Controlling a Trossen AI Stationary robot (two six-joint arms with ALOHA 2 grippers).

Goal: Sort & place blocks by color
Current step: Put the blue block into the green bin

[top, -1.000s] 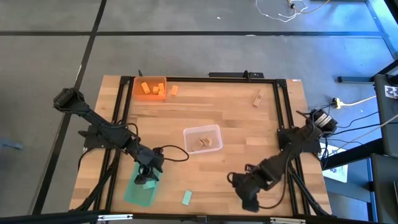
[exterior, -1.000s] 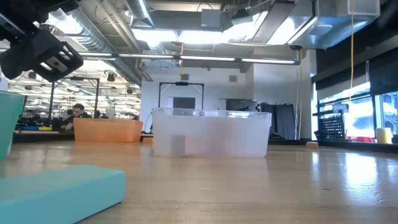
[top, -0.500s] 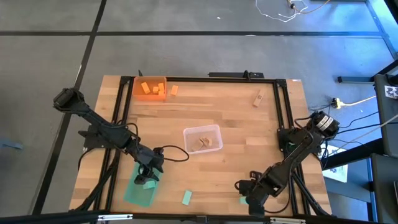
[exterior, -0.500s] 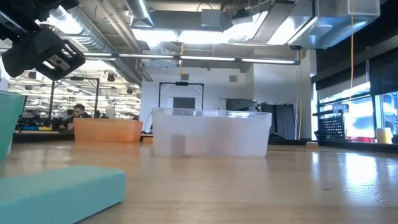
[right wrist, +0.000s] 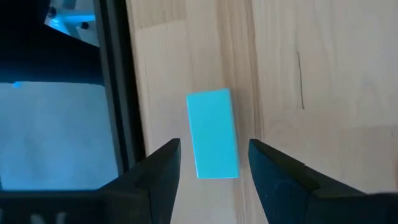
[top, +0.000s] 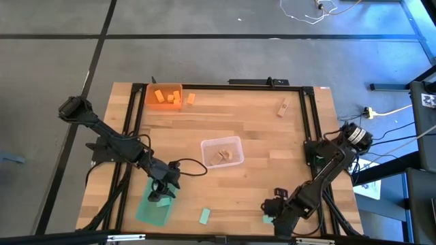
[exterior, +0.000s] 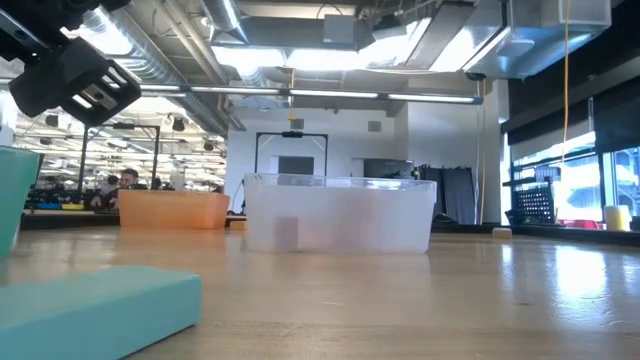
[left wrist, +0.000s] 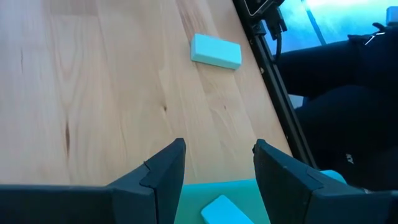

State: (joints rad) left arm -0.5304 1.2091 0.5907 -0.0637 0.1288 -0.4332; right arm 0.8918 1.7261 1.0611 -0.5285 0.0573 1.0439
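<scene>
Down at the near edge of the table (top: 259,136), my right gripper (right wrist: 210,180) hangs over a mint green block (right wrist: 212,142) lying flat beside the black frame rail, fingers spread wide on either side of it, nothing gripped yet. My left gripper (left wrist: 217,171) is open too, above the green bin (top: 151,209), where one mint block (left wrist: 222,210) already lies. Score so far, as I judge it: the orange bin (top: 164,95) holds several orange blocks, the clear tub (top: 222,151) holds a few tan ones. Left out on the wood: an orange block (top: 191,99) just beside its bin, a tan block (top: 282,107) near the far right corner, another mint block (top: 204,216) near the green bin, plus mine. Everything is small, rectangular, crisp-edged; the mint looks smooth and matte, the tabletop pale planked wood.
</scene>
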